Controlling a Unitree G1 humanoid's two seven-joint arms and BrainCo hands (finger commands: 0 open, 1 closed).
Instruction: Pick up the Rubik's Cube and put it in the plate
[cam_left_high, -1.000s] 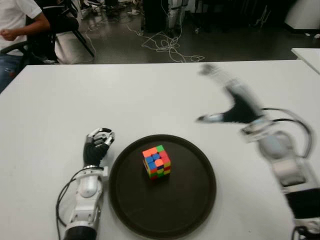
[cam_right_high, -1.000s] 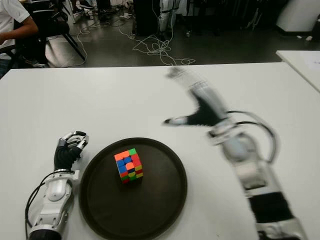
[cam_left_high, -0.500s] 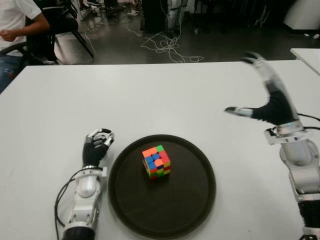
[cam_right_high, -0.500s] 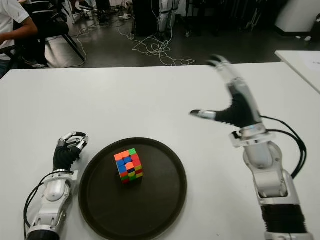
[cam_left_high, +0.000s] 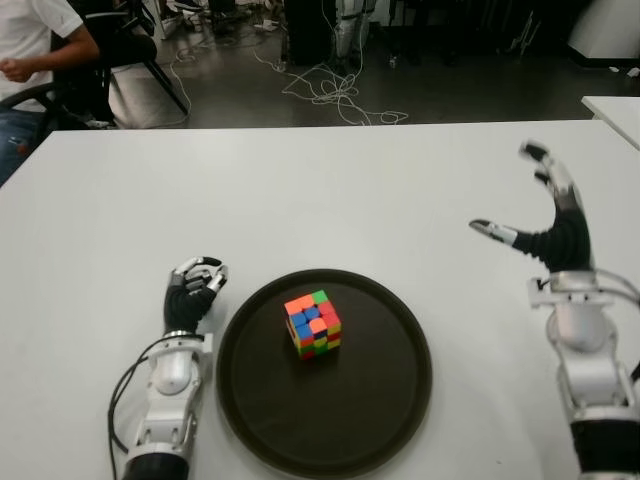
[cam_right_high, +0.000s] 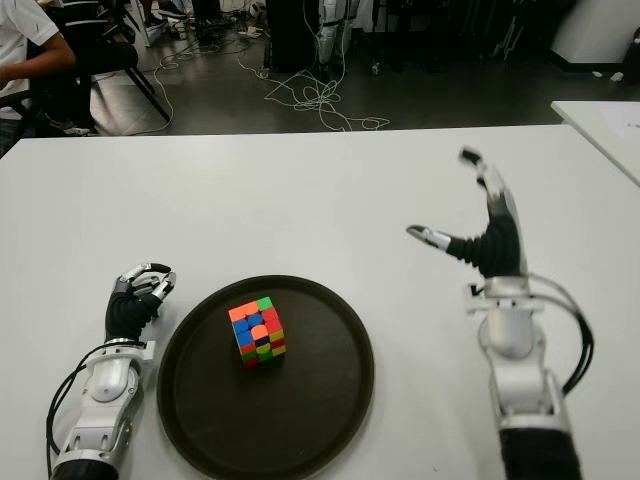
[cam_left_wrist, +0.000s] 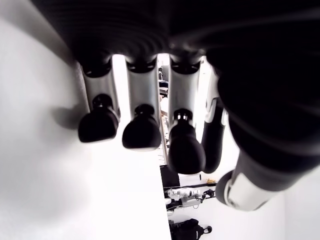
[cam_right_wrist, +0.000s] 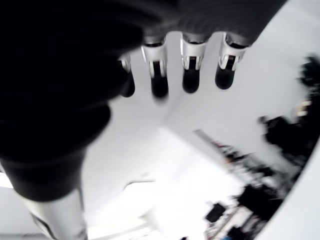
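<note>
Cube in the plate, both hands empty.
Near edge: left hand (cam_left_high: 193, 290) just left of the plate (cam_left_high: 390, 400), fingers curled in, holding nothing; whether it touches the worktop (cam_left_high: 300, 190) can't be told. Dark round plate sits on the white worktop; Rubik's Cube (cam_left_high: 313, 323) lies inside it, a bit left of the plate's middle, apart from both hands. Right hand (cam_left_high: 545, 225) is raised to the right of the plate, well apart from it, fingers spread, thumb out toward the left, nothing in it. Past the worktop's far edge: dark floor with cables (cam_left_high: 335, 90), and a seated person (cam_left_high: 40, 40) on a chair at far left.
</note>
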